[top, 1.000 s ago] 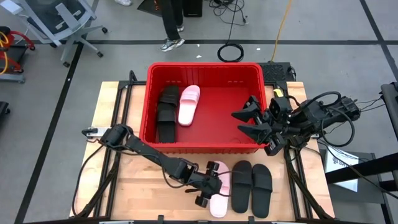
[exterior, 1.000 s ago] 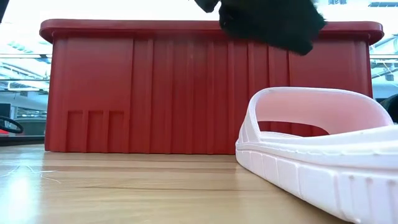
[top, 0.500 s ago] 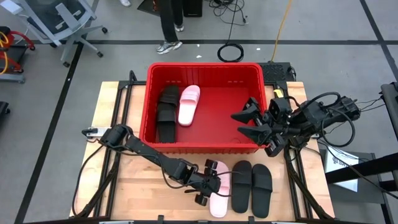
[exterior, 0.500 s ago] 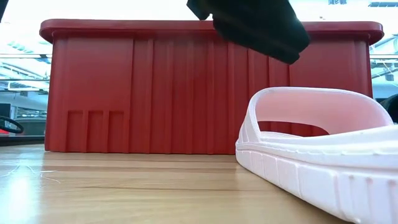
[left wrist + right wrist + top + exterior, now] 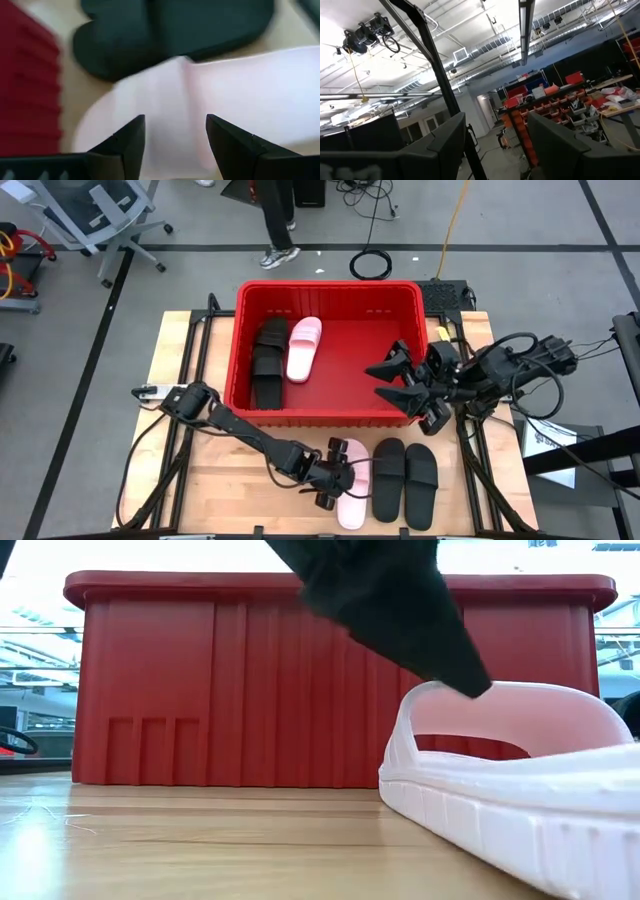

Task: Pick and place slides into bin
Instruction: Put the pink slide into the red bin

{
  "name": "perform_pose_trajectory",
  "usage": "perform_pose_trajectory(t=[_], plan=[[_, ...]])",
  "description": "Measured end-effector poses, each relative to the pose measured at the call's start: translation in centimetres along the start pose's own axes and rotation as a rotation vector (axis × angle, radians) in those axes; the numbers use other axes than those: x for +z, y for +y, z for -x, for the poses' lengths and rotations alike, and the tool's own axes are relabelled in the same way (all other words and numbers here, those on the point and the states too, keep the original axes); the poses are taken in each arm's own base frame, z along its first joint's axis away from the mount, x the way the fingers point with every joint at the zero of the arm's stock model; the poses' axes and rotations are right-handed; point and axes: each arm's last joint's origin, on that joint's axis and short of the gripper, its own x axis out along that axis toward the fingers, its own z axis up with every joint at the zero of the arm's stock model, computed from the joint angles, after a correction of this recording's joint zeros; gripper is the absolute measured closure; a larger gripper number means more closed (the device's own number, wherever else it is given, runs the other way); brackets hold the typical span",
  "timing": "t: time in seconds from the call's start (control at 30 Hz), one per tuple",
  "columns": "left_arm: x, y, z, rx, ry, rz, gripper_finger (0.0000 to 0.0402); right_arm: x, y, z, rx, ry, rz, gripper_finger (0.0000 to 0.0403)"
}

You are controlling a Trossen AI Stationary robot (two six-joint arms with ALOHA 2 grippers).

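At lower centre of the overhead frame, the left gripper (image 5: 338, 473) hangs with fingers spread over a pale pink slide (image 5: 351, 496) on the wooden table (image 5: 230, 470), two black slides (image 5: 405, 480) just beside it. Above them, the red bin (image 5: 240, 330) holds a black pair (image 5: 268, 360) and a pink slide (image 5: 303, 348). At the bin's right wall, the right gripper (image 5: 392, 380) hovers open and empty.
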Motion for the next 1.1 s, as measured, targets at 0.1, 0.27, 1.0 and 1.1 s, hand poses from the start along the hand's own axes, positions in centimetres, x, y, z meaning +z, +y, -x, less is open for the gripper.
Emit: perform_pose_trajectory(t=[0.1,0.27,1.0,1.1], plan=[[-0.3,0.2,-0.1,0.066,0.027,0.005,0.0197,-0.4,-0.1,-0.3,-0.001,0.003,-0.009,0.0197],[-0.4,0.9,-0.3,0.133,0.034,0.042,0.0197,-1.0,-0.1,-0.6,-0.002,0.01,-0.019,0.0197],[-0.8,2.0,-0.8,0.228,0.038,0.203,0.0268,-0.3,-0.5,-0.8,-0.024,-0.075,0.012,0.0197],[-0.7,2.4,-1.0,0.195,0.033,0.279,0.031,-0.2,-0.6,-0.8,-0.027,-0.081,0.014,0.0197]])
